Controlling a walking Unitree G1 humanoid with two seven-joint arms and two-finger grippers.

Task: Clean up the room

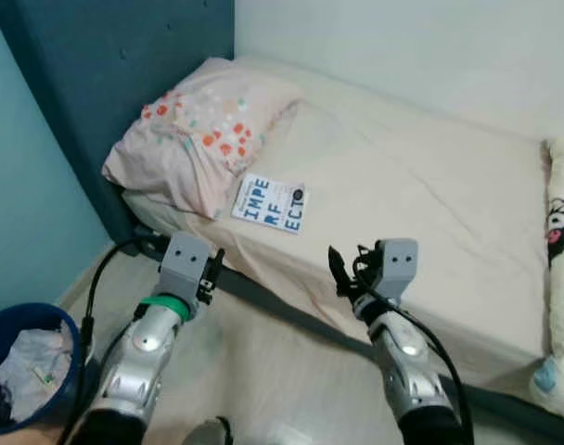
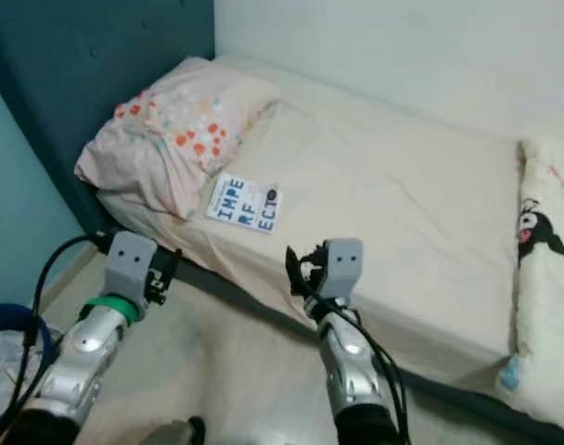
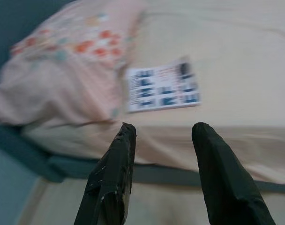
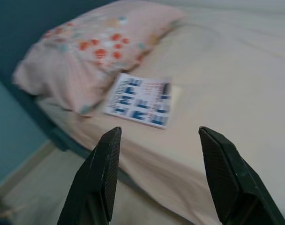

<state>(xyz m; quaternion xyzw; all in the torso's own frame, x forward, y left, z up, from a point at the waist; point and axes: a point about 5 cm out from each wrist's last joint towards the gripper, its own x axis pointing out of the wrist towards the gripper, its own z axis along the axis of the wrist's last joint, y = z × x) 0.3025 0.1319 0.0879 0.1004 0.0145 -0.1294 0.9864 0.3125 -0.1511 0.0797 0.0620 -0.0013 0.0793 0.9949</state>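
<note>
Both grippers stood raised over the floor at the edge of a bed, their black fingers spread apart and holding nothing. Beyond the left gripper (image 3: 161,136), fingers parted, lay a white book (image 1: 270,203) flat on the cream sheet, near the mattress edge; it lay ahead and a little to the robot's right of that gripper, well apart from its tips. Large blue block letters on the cover read "IMPE RF ECT" in three rows, beside a small dark round mark; the finer print could not be read. The right gripper (image 4: 159,136), its fingers wide, hung farther along the bed's edge, the book ahead and to its left, also untouched. Just past the book, touching or nearly touching its far corner, a pink pillow (image 1: 203,130) with orange, red and pale green dots slumped against a dark blue headboard (image 1: 124,65). The bed (image 1: 430,195) ran on to a white wall. To the right gripper's far right lay a folded white duvet (image 1: 562,232) printed with a black cartoon figure. Down by the left arm stood a blue bin (image 1: 27,371) holding crumpled white waste.
</note>
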